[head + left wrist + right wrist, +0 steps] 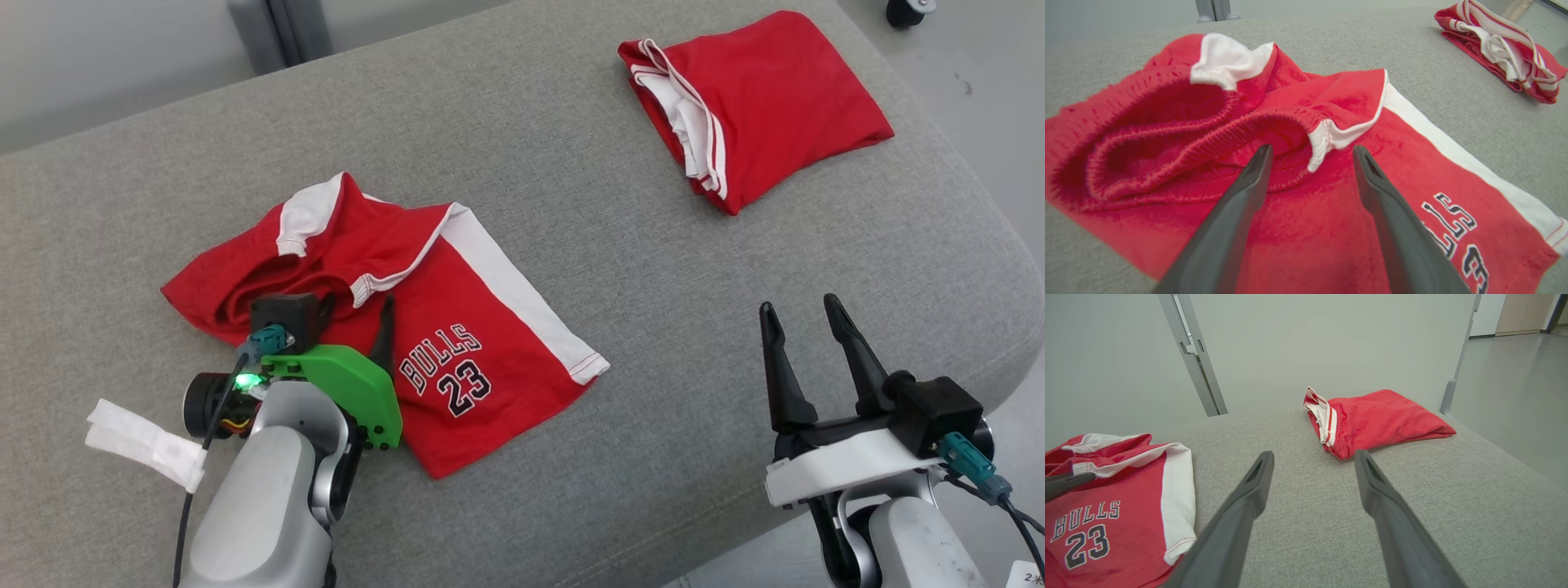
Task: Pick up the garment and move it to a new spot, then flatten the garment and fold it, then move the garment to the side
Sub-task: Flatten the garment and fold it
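Note:
The garment [490, 327] is a pair of red shorts with white side stripes and "BULLS 23" printed on one leg. It lies crumpled on the grey cushion's left half, its waistband [1167, 134] bunched and gaping. My left gripper [347, 314] is low over the shorts and open, its fingertips [1263, 157] on either side of the waistband's white seam with nothing pinched between them. My right gripper [798, 306] hovers open and empty over the cushion's near right part, apart from the shorts [1106, 490].
A second red garment [767, 98], folded, lies at the cushion's far right corner. The grey cushion [571, 163] ends in a rounded front edge near my right arm, with floor [980, 98] beyond on the right. A grey post [277, 33] stands behind.

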You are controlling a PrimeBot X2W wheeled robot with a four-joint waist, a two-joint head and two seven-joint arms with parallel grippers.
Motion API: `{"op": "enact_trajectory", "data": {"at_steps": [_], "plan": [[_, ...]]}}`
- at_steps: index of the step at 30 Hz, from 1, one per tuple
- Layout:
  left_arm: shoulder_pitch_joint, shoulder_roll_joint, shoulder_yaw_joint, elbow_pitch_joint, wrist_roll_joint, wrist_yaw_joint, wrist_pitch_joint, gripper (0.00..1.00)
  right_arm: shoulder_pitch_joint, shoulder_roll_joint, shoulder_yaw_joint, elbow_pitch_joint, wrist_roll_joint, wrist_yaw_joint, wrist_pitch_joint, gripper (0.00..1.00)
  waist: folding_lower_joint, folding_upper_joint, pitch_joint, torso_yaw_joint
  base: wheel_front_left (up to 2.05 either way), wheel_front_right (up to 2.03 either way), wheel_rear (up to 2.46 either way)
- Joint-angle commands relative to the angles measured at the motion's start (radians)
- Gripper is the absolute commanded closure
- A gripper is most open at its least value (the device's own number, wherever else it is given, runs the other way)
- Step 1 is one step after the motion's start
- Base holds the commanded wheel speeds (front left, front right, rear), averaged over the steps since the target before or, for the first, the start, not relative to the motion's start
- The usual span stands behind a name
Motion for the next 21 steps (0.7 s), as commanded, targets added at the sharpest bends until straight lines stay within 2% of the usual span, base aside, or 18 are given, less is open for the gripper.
{"op": "enact_trajectory", "data": {"at_steps": [1, 2, 3, 4, 13, 21], "plan": [[-0.020, 0.012, -0.001, 0.007, -0.002, -0.010, 0.009, 0.22, -0.015, -0.001, 0.002, -0.001, 0.005, -0.002, -0.002, 0.00, 0.0000, -0.0001, 0.005, -0.004, 0.00, 0.00, 0.00], [-0.030, 0.016, -0.001, 0.012, -0.004, -0.013, 0.014, 0.60, -0.017, -0.001, 0.004, 0.000, 0.008, -0.002, -0.002, 0.00, 0.0000, -0.0001, 0.007, -0.005, 0.00, 0.00, 0.00], [-0.037, 0.017, -0.001, 0.016, -0.006, -0.015, 0.017, 0.76, -0.019, -0.001, 0.005, 0.001, 0.010, -0.002, -0.002, 0.00, 0.0000, -0.0001, 0.009, -0.005, 0.00, 0.00, 0.00], [-0.044, 0.016, -0.001, 0.023, -0.011, -0.019, 0.023, 1.00, -0.020, -0.001, 0.007, 0.003, 0.012, -0.002, -0.002, 0.00, 0.0000, -0.0001, 0.010, -0.006, 0.00, 0.00, 0.00], [-0.179, 0.024, 0.011, 0.024, -0.047, -0.050, 0.078, 1.00, -0.034, -0.001, 0.026, 0.014, 0.032, -0.002, -0.002, 0.00, 0.0000, -0.0001, 0.017, -0.038, 0.00, 0.00, 0.00], [-0.394, 0.077, 0.039, 0.009, -0.047, -0.049, 0.149, 1.00, -0.038, -0.001, 0.054, 0.024, 0.057, -0.002, -0.003, 0.00, 0.0000, -0.0001, 0.012, -0.098, 0.00, 0.00, 0.00]]}}
